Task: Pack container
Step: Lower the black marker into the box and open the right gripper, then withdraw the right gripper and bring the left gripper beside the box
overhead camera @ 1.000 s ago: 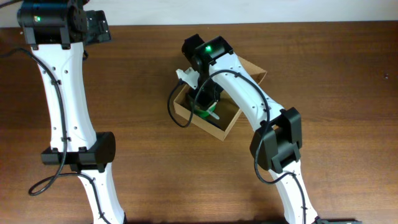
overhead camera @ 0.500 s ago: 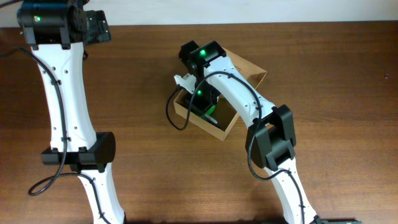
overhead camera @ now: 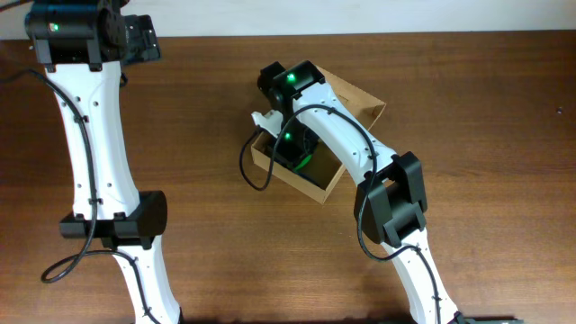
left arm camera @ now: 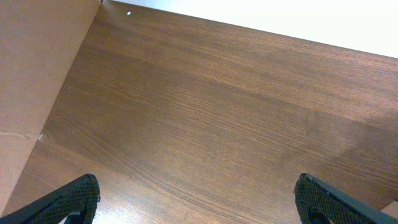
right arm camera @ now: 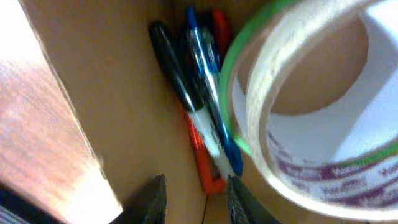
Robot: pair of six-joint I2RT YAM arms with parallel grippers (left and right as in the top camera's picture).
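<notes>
The tan cardboard container [overhead camera: 358, 99] stands open in the middle of the table. My right gripper [overhead camera: 292, 147] reaches down into it. In the right wrist view the right gripper [right arm camera: 196, 202] is open, with the ends of pens between its fingers. A green-edged tape roll [right arm camera: 311, 180] lies in the box to the right of the fingers. A black pen [right arm camera: 171, 68], a blue pen [right arm camera: 208, 81] and a red pen [right arm camera: 202, 162] lie along the box wall. My left gripper [overhead camera: 135, 40] is at the far left back, open and empty [left arm camera: 199, 205].
A brown cardboard surface [left arm camera: 31, 81] fills the left of the left wrist view. The table's far edge [left arm camera: 261, 25] runs just beyond the left gripper. The right arm's cable [overhead camera: 247, 162] loops over the box's left corner.
My right arm has shifted a little to the left and deeper over the box, covering more of the green tape roll. The left arm has not moved.
</notes>
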